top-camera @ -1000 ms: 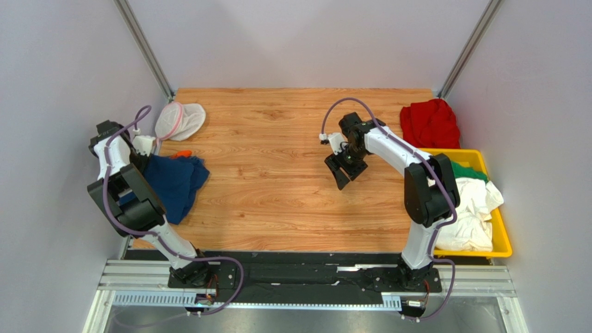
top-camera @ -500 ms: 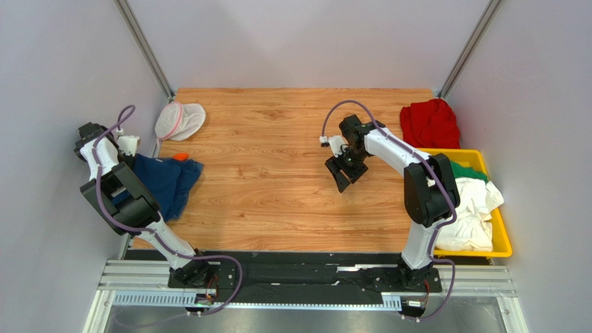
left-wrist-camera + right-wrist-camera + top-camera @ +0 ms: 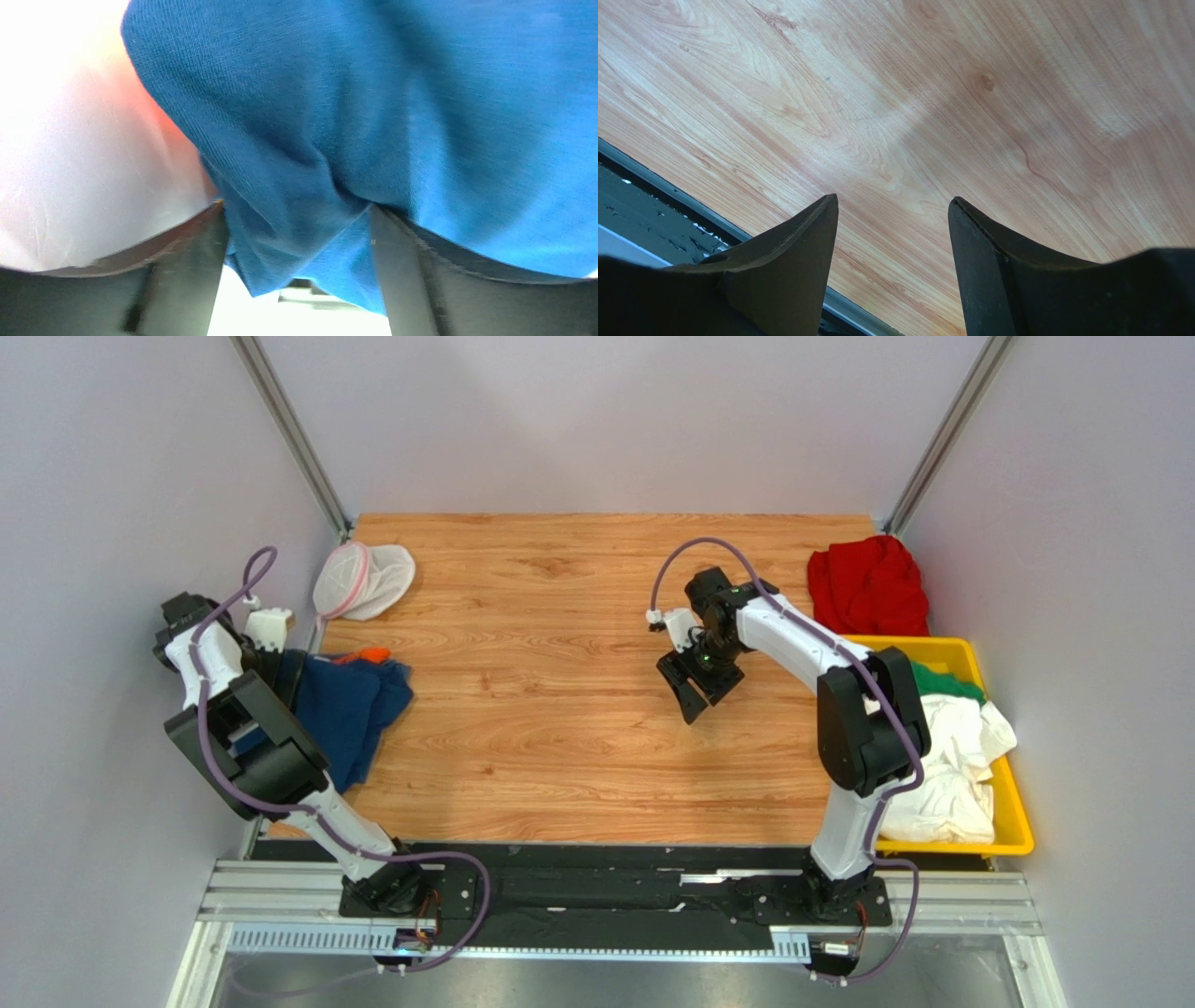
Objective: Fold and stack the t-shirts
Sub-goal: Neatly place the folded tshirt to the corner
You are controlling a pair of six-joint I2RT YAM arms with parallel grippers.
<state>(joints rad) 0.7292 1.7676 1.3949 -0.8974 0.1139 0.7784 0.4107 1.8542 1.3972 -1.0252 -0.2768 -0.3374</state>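
Navy cloth filled the left wrist view. The left gripper [image 3: 296, 210] had its fingers [image 3: 189, 273] spread wide, and a fold of the navy t-shirt [image 3: 351, 707] still slumped between them, draped rather than pinched. A moment earlier that gripper looked clamped, so the letting-go was fresh. The heap itself had barely shifted, lying at the table's [image 3: 561, 742] 9 o'clock edge. It hung partly over the side, rumpled rather than square.

Judgement: the shirt had just been dropped onto the stack spot, and that spot may want tidying before the next one goes on.

A sliver of the orange t-shirt [image 3: 369, 655] showed at the navy heap's 12 o'clock rim, touching it. The right gripper [image 3: 892, 210] hung near table centre, unmoved, fingers apart over bare wood and holding nothing.

Count:
- Arms: two.
- T-shirts: five colours seen. Navy and orange were at 9 o'clock, and the red t-shirt [image 3: 867, 584] sat bunched at 2 o'clock.
- The green t-shirt [image 3: 943, 682] and white t-shirt [image 3: 954, 770] were in the yellow bin [image 3: 1013, 812] at 3 to 4 o'clock. Whether the white was one shirt or several, I could not tell.
- Bin: one.
- White mesh pouch [image 3: 362, 578]: one, at 11 o'clock, apart from the shirts.
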